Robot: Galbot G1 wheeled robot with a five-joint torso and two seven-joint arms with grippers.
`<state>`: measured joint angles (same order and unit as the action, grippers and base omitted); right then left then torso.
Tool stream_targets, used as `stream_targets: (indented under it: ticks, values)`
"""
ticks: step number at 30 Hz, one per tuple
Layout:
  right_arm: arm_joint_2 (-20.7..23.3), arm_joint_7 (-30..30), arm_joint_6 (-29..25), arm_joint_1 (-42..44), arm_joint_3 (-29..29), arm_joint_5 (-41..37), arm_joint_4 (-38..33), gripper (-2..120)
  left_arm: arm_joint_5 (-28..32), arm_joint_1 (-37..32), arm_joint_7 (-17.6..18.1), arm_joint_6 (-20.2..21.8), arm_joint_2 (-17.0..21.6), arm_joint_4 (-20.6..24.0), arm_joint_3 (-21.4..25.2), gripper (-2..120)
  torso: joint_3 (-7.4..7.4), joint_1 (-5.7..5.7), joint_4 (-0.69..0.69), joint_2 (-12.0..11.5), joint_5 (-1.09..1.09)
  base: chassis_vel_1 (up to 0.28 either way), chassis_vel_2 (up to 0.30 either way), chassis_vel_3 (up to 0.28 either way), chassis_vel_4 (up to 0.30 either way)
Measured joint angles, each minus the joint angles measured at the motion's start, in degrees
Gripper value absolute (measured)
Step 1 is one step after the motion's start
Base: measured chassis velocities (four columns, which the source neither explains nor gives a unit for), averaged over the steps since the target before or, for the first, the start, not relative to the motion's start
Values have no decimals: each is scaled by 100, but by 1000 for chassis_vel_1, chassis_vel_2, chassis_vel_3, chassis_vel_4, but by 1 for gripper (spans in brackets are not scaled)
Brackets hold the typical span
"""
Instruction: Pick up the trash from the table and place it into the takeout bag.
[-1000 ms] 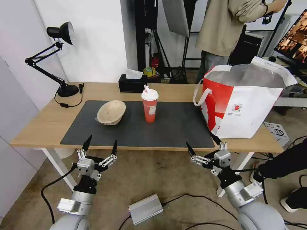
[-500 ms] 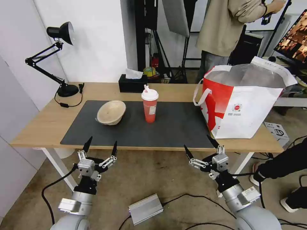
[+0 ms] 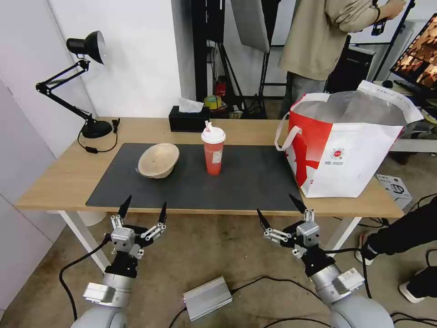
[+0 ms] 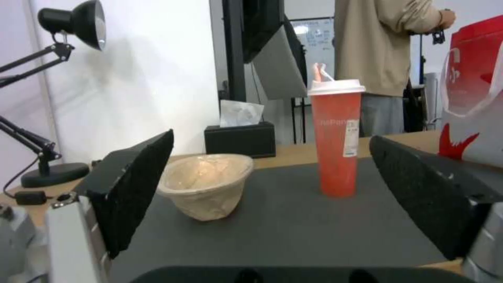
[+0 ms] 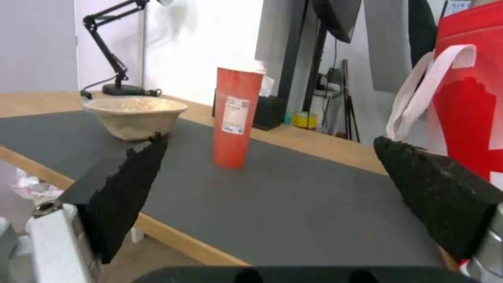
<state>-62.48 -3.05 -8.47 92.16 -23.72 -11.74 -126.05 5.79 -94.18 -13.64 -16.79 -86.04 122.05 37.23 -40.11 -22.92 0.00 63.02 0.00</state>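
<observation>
Long light-wood table (image 3: 68, 175), dark grey mat: tall red white-lidded drink cup (image 3: 213, 151), beige paper bowl (image 3: 158, 159), red-and-white takeout bag (image 3: 350, 146). Left gripper (image 3: 142, 210), right gripper (image 3: 281, 211) below near edge, fingers spread, empty. Advice: clamp cup mid-body, keep upright.

Red cup (image 3: 213, 155), beige bowl (image 3: 158, 160), red-and-white bag (image 3: 350, 150), seemingly foil-lined.

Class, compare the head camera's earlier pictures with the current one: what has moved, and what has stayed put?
The right gripper, fingers open and holding nothing, has drifted left and back from the takeout bag, below the table edge. The left gripper stays open in place. The beige bowl and red cup have not moved.
</observation>
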Motion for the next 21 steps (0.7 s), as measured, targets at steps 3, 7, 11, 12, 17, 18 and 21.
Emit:
stream_targets:
  ticks: [3,7,11,12,17,18,21]
  values:
    - [-4,12,71,-133,121,-2,18,100,12,-5,0,-2,-1,0,39,100,0,0,0,0,0,0,0,0,0]
    - [-25,33,236,-416,334,-3,57,100,47,-40,-1,-13,-3,0,127,100,0,0,0,0,0,0,0,0,0]
    - [-12,40,387,-744,511,-34,182,100,104,-95,-4,-56,-13,-7,234,100,0,0,0,0,0,0,0,0,0]
    - [1,42,430,-844,556,-62,226,100,119,-103,-5,-76,-21,-22,264,100,0,0,0,0,0,0,0,0,0]
    - [133,80,655,-1239,762,-300,442,100,152,-104,-6,-146,-90,-93,353,100,0,0,1,0,0,0,0,0,0]
    - [162,90,694,-1318,802,-346,493,100,155,-103,-7,-154,-107,-108,359,100,0,0,1,0,0,0,0,0,0]
    - [204,107,780,-1467,888,-468,626,100,156,-95,-9,-163,-134,-126,368,100,0,0,0,0,1,0,0,0,0]
